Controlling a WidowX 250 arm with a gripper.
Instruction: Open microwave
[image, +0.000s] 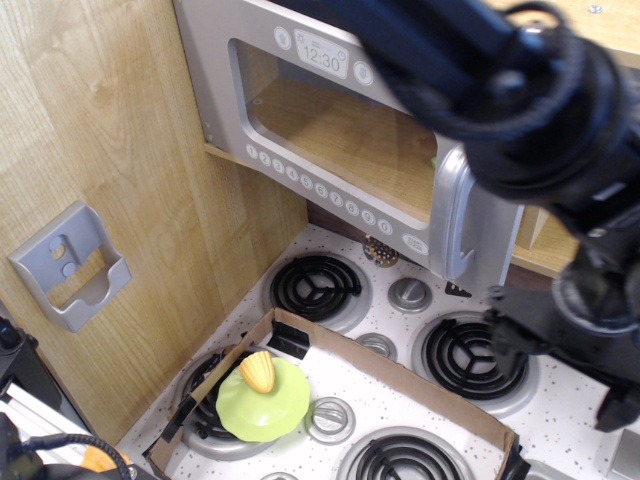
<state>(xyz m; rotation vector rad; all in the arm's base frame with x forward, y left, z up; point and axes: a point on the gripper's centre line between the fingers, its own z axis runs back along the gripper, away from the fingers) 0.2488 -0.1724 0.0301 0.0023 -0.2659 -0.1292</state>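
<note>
- A grey plastic wall holder (70, 265) with two round holes is fixed to the light wooden side panel (110, 130) at the far left.
- Low on the left, a lime-green round plate (264, 402) lies on a coiled black burner, with a yellow toy corn cob (258, 371) resting on its upper edge.
- A shallow brown cardboard tray (400, 372) sits on the white speckled toy stovetop (570, 420), its near corner just beside the plate, and silver round knobs (409, 294) stand between the black burners.
- The large silver-grey toy microwave (330, 140) is mounted above the stovetop; its clock display (322, 58) reads 12:30, and a row of small round number buttons (320, 188) runs under the big window.
- The microwave's chunky vertical silver handle (452, 222) is at the door's right edge, and the door appears to stand out from the wooden shelf behind it.
- The black robot arm (540, 110) fills the upper right, blurred; its gripper (560, 365) hangs low at the right over a burner, well clear of the handle, and I cannot tell how its jaws stand.
</note>
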